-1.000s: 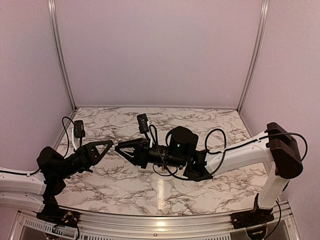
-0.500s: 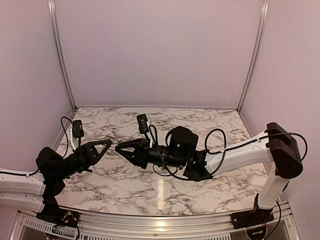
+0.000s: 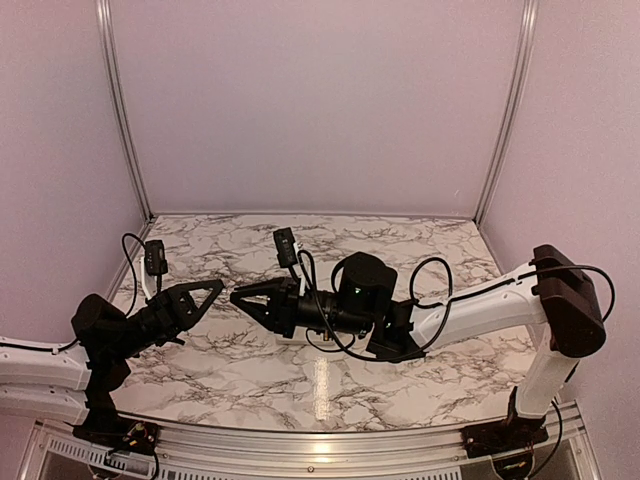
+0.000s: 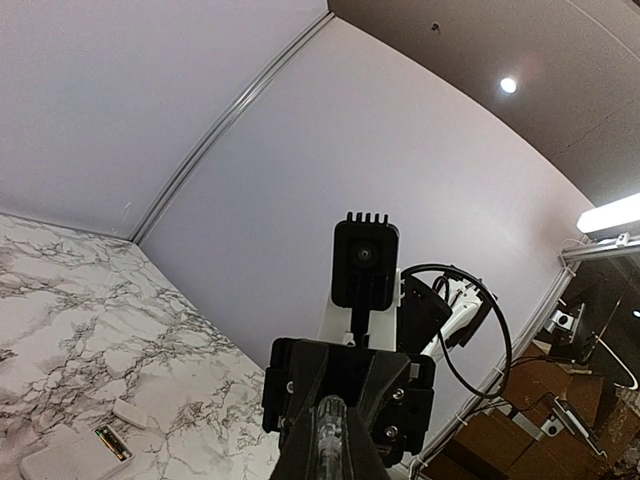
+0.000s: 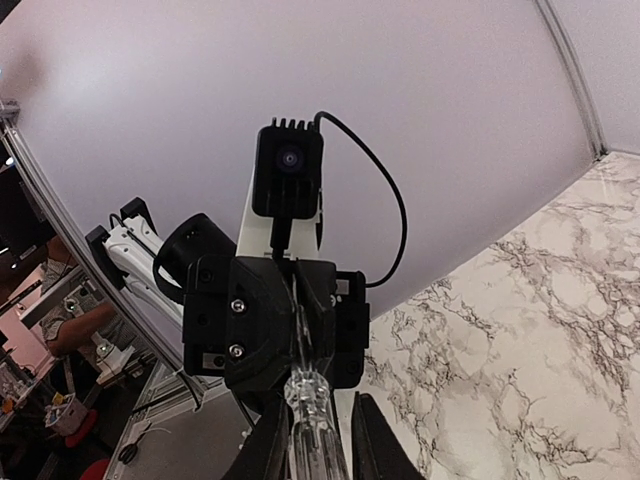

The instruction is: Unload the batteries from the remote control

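Remote control (image 4: 60, 458) lies flat on the marble table (image 4: 80, 300), its battery compartment open and facing up. In the top view only a white sliver of it shows, under the right arm's wrist. A gold-brown battery (image 4: 112, 443) sits in the compartment; the dark one cannot be made out. A small white piece (image 4: 130, 413) lies on the marble just beside the remote's far end, apart from it.

Above the table, to the left of the remote, the left gripper (image 3: 212, 290) and the right gripper (image 3: 240, 297) point at each other, nearly tip to tip. A clear rod (image 5: 312, 420) runs between them. Each wrist view shows the rod passing between its own fingers and ending in the middle of the opposite gripper. The left gripper is closed on the rod; the right one is still part open around it. Neither gripper touches the remote or the battery.
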